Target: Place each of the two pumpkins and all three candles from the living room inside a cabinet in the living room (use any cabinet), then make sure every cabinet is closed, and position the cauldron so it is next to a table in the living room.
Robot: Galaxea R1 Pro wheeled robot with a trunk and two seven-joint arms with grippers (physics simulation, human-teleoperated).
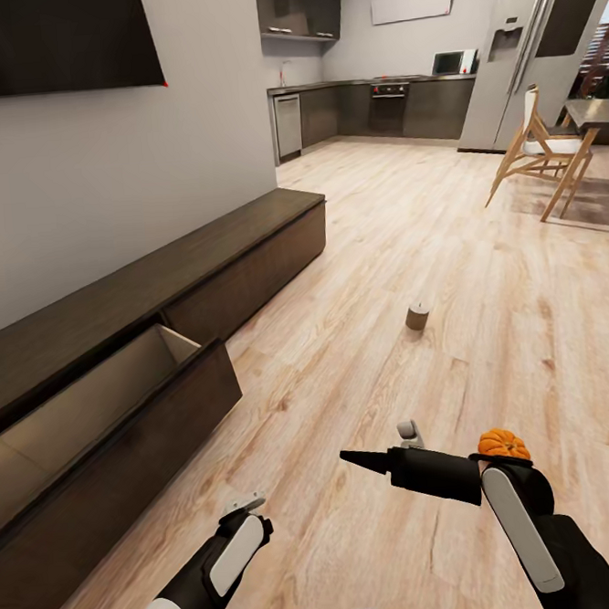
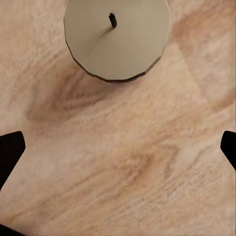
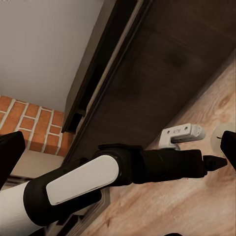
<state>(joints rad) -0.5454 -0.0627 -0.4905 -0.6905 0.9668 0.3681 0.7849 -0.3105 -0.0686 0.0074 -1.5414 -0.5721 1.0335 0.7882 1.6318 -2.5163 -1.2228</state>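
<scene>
Left pincer [image 2: 118, 147] hangs spread above a candle [image 2: 117, 39] on the floor [image 1: 382, 243].
We see its fingers [image 2: 10, 152] wide apart and gripping nothing, the candle just beyond them. Our right pincer [image 3: 120, 150] is likewise released and empty, facing the cabinet [image 1: 245, 245], whose drawer [image 1: 119, 392] stands open. A second candle [image 1: 418, 316] stands farther out; a pumpkin [image 1: 503, 443] shows against our right arm.

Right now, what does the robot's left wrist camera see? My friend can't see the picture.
A short candle with a cream top and dark wick stands on the pale wooden floor. The left gripper is open above bare floor, its black fingertips wide apart.
</scene>
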